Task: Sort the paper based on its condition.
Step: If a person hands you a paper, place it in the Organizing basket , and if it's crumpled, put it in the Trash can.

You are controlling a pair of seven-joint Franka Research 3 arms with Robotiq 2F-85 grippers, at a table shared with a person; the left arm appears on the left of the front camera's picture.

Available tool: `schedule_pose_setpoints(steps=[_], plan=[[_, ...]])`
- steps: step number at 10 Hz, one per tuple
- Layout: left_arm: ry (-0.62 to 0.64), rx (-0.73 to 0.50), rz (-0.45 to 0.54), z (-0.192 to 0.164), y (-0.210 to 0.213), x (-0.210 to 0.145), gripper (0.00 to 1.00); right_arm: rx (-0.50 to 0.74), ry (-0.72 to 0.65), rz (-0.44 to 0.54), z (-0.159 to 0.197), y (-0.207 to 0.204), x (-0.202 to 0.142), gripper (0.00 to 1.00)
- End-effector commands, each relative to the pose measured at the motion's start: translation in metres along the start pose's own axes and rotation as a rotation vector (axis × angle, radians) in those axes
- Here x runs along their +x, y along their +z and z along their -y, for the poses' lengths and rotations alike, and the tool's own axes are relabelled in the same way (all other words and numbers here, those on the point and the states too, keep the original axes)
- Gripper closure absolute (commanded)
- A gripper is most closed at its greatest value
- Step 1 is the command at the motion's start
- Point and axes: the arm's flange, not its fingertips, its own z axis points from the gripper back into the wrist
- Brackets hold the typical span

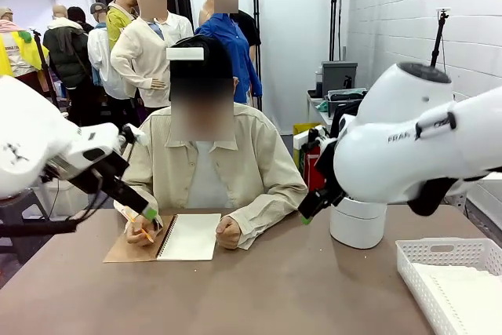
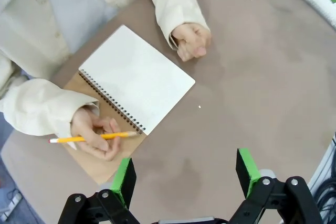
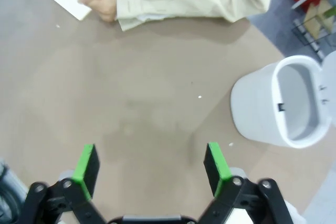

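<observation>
1. Table (image 1: 298,288): brown top, with a person (image 1: 208,170) seated at the far side.
2. Basket (image 1: 439,250), at the robot's right: the paper (image 1: 463,296) seems to lie flat inside. I cannot tell how many sheets.
3. Notebook (image 2: 139,77): open at a blank page in front of the person.
4. Paper handling: probably light, limp and easily creased, so pinch 1 free edge and lift slowly.
5. Left gripper (image 2: 185,162) and right gripper (image 3: 151,156): fingers spread wide, empty, above the table.
6. Pencil (image 2: 126,135): held by the person.
</observation>
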Motion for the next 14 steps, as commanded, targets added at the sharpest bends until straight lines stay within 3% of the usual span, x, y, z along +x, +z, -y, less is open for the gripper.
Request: schedule_pose_setpoints(steps=[1, 8, 10, 11, 12, 14], plan=[[-0.071, -0.036, 0.019, -0.011, 0.028, 0.002, 0.00, 0.023, 0.038, -0.012, 0.004, 0.026, 0.011, 0.00], [-0.133, 0.104, 0.053, -0.045, 0.138, 0.026, 0.00, -0.046, 0.011, 0.123, 0.000, 0.147, 0.059, 0.00], [-0.115, 0.147, 0.065, -0.049, 0.147, 0.029, 0.00, -0.086, -0.004, 0.157, 0.001, 0.157, 0.065, 0.00], [-0.108, 0.105, 0.077, -0.045, 0.141, 0.028, 0.00, -0.133, 0.033, 0.153, 0.004, 0.144, 0.058, 0.00], [-0.108, 0.105, 0.077, -0.045, 0.141, 0.028, 0.00, -0.056, 0.021, 0.155, 0.002, 0.161, 0.064, 0.00], [-0.108, 0.105, 0.077, -0.045, 0.141, 0.028, 0.00, -0.056, 0.021, 0.155, 0.002, 0.161, 0.064, 0.00]])
